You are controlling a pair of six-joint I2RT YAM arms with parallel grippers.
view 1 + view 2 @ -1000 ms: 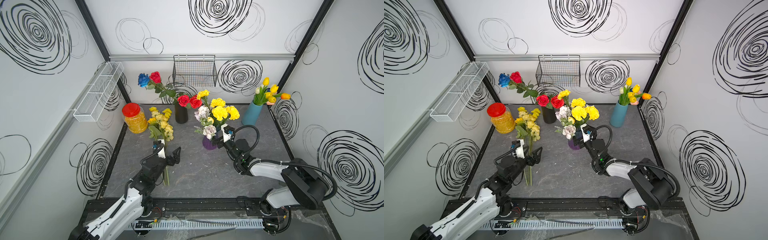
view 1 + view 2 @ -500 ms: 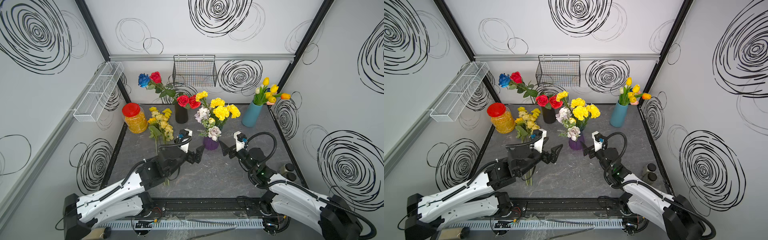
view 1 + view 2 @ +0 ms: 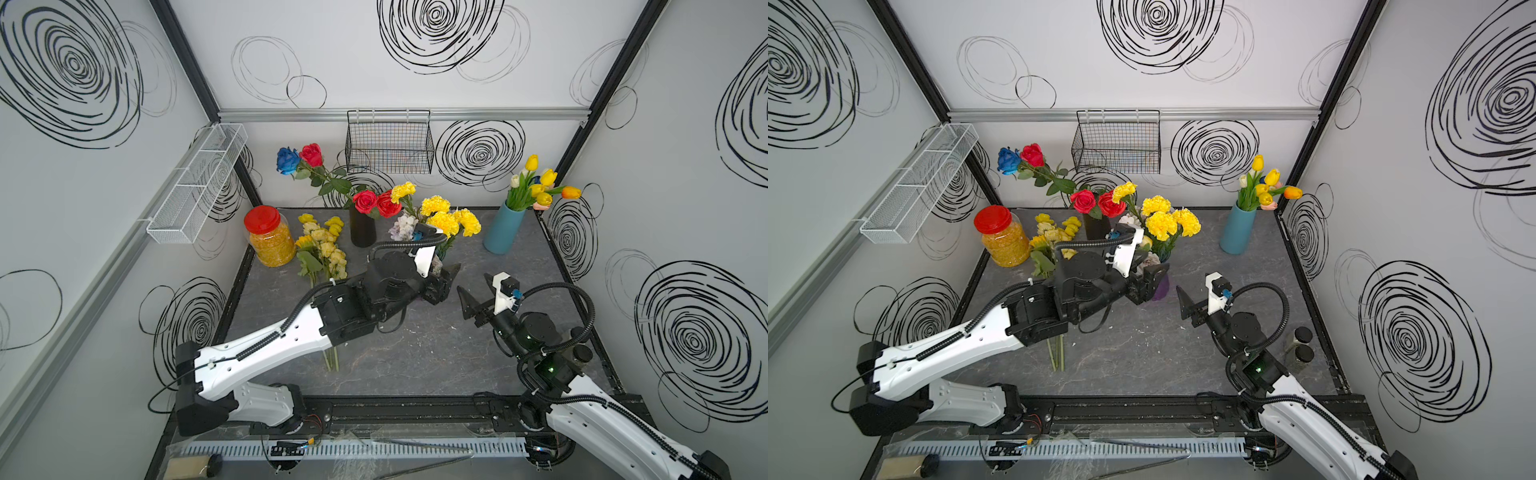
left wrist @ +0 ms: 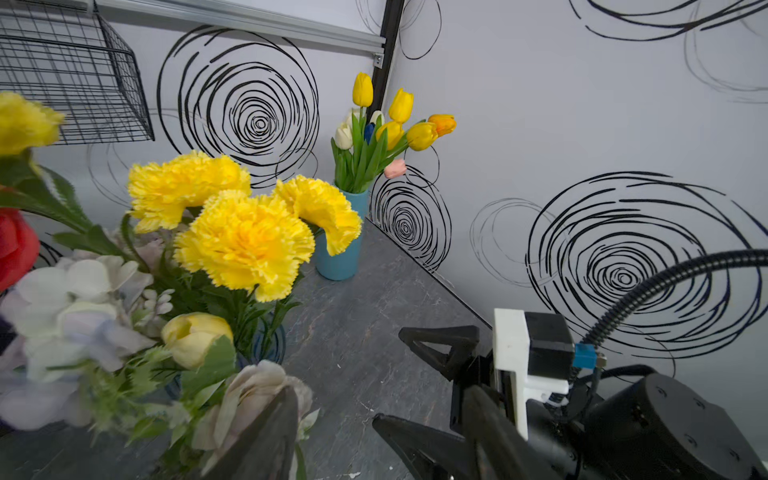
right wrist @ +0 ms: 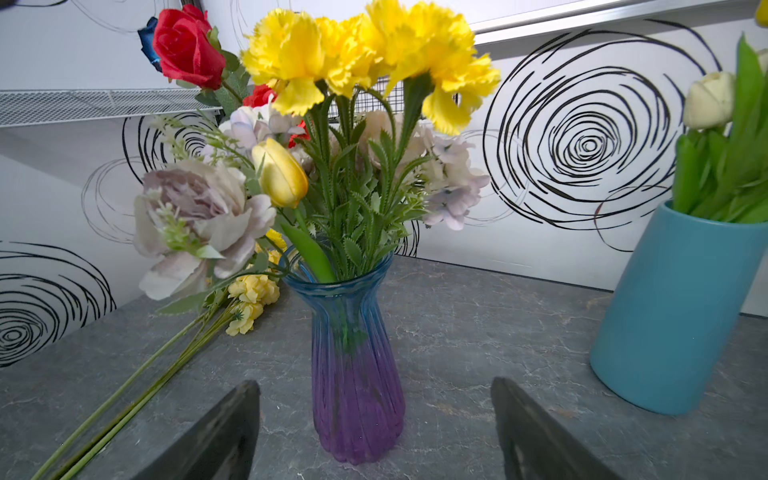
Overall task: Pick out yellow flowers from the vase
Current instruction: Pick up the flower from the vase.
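While left gripper [image 3: 446, 282] sits at glass vase [image 5: 357, 374], jaws apart, pale bloom [image 4: 253, 390] against one finger, nothing visibly clamped, right gripper [image 3: 473, 286] hangs near, wide open, empty, facing same vase. Stock of yellow flowers [image 3: 442, 218]: carnations [image 5: 357, 54] and one tulip [image 5: 279, 174] upright in glass vase; loose bunch [image 3: 324, 245] lying on table [image 3: 415, 361], blooms between red-lidded jar [image 3: 270, 241] and black vase [image 3: 362, 230]. Yellow tulips [image 3: 538, 183] in teal vase [image 3: 503, 228], back right corner.
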